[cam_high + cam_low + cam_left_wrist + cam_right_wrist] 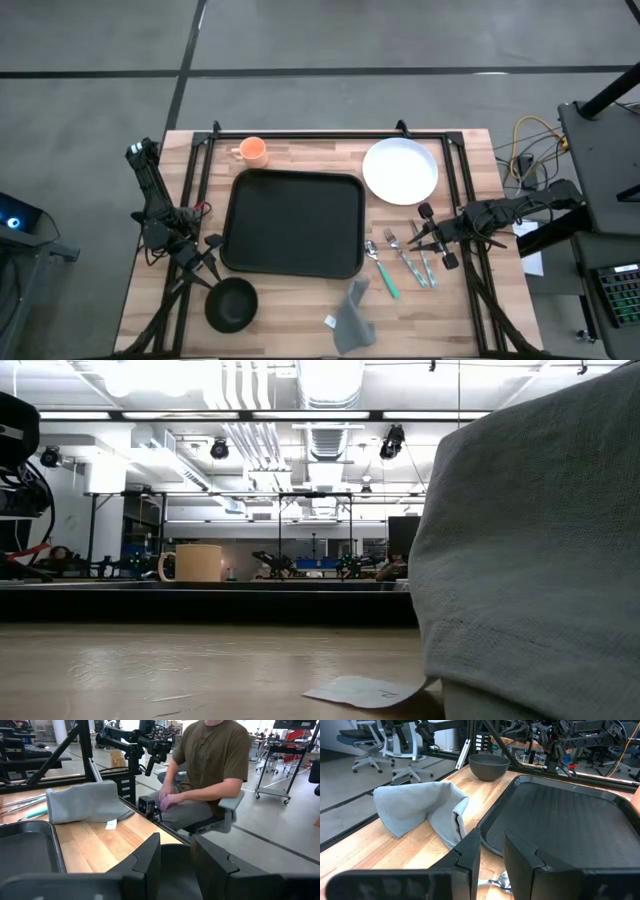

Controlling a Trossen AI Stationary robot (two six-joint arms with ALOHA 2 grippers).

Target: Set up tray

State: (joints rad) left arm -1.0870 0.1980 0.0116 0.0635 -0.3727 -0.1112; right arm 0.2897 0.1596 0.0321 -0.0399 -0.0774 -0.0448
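The black tray [293,222] lies flat in the middle of the wooden table, with nothing on it. An orange cup [252,151] stands beyond its far left corner and a white plate [400,170] beyond its far right corner. A black bowl [231,303] sits near the tray's near left corner. A crumpled grey napkin [351,318] lies at the near edge. Cutlery [405,260] lies right of the tray. My left gripper [212,262] hovers by the bowl, open by a narrow gap [175,851]. My right gripper [418,238] hovers over the cutlery, also narrowly open [491,845].
Black frame rails [200,180] run along both sides of the table. A person [210,770] sits on a chair just off the near edge. In the low view the napkin [530,560] fills the right side, with a paper tag [365,690] beneath it.
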